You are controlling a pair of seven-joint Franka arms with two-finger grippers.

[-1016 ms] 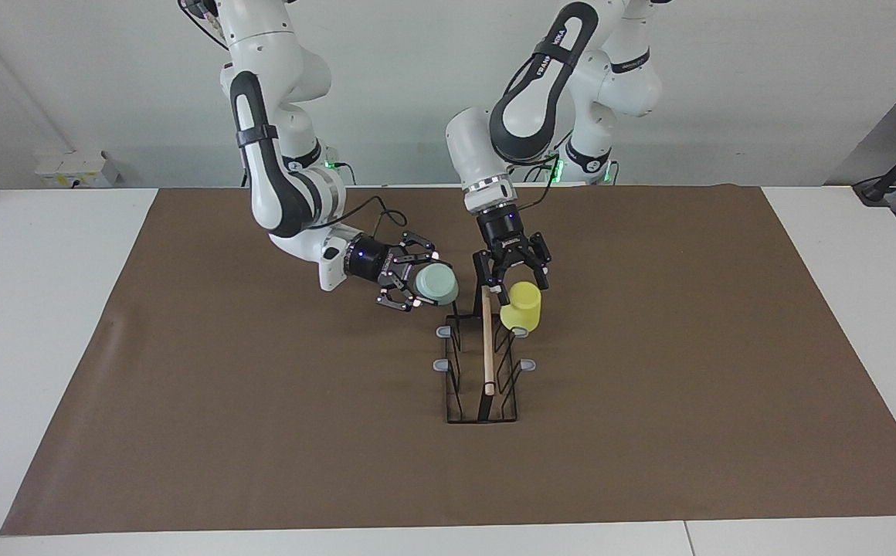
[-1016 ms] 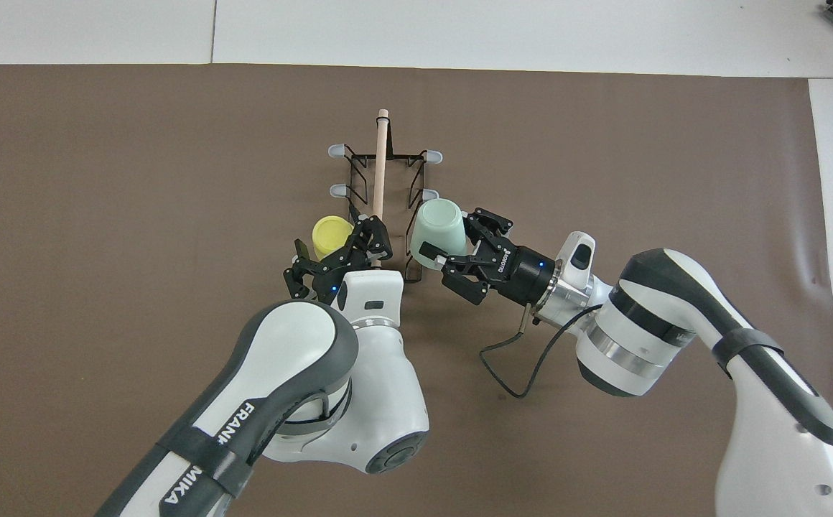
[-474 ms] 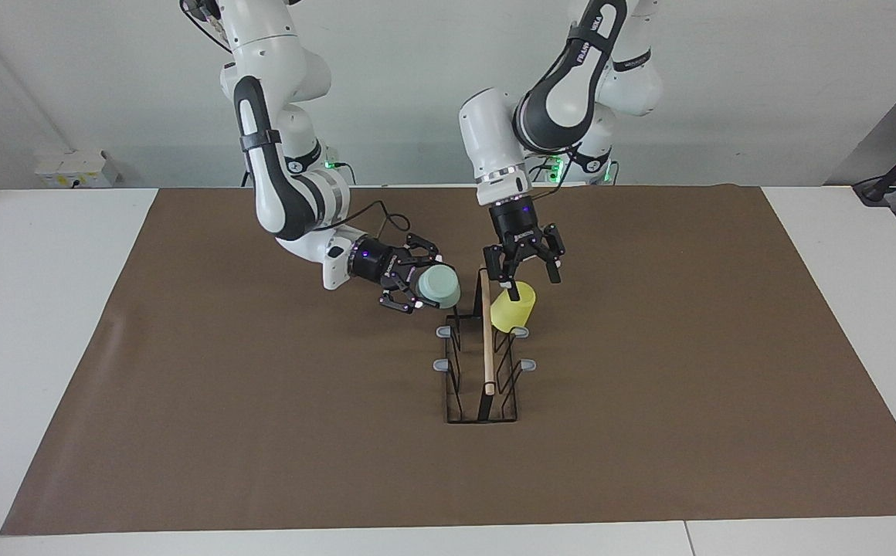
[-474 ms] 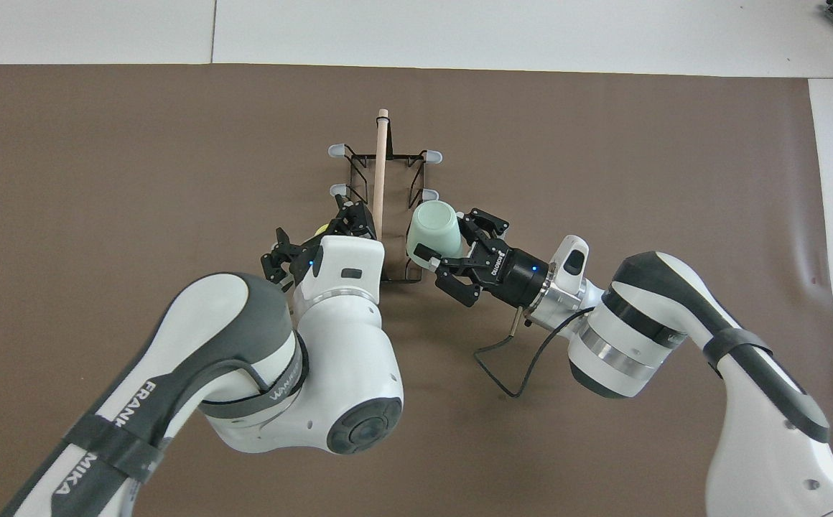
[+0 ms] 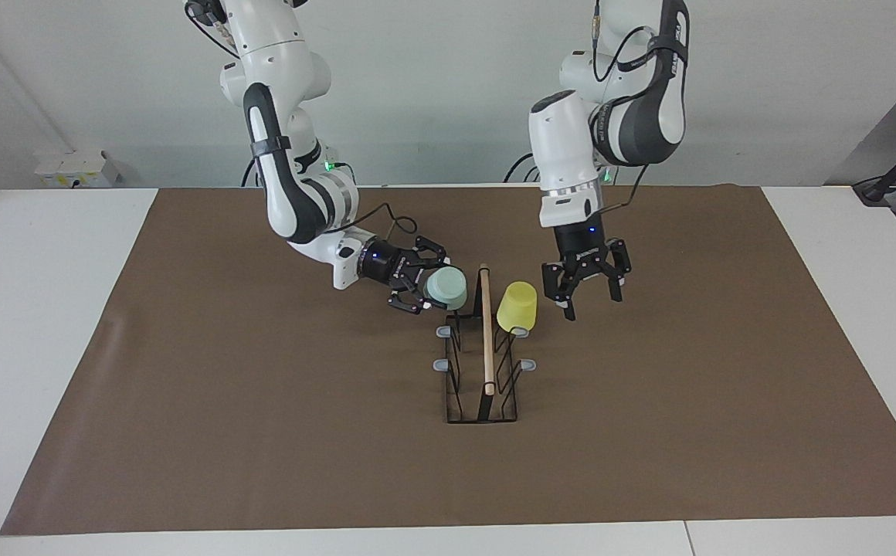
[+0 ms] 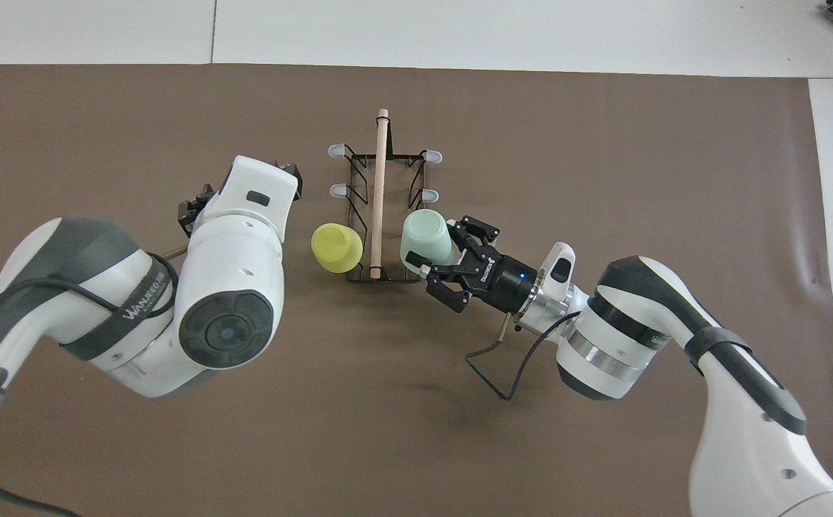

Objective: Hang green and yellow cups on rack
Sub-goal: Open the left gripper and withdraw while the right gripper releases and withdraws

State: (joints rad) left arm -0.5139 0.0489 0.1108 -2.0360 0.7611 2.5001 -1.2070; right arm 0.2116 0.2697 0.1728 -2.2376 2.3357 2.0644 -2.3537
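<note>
The black wire rack with its wooden rod stands mid-mat; it also shows in the overhead view. The yellow cup hangs upside down and tilted on the prong nearest the robots on the left arm's side, also seen from overhead. My left gripper is open and empty, raised over the mat beside that cup, apart from it. My right gripper is shut on the mint green cup and holds it against the rack's other side at the prong nearest the robots.
A brown mat covers most of the white table. Four grey-tipped prongs farther from the robots are bare. In the overhead view the left arm's wrist hides most of its gripper.
My left gripper has let go of the yellow cup and moved away toward the left arm's end of the table. The cup stays on its prong. My right gripper has moved the green cup closer to the rack.
</note>
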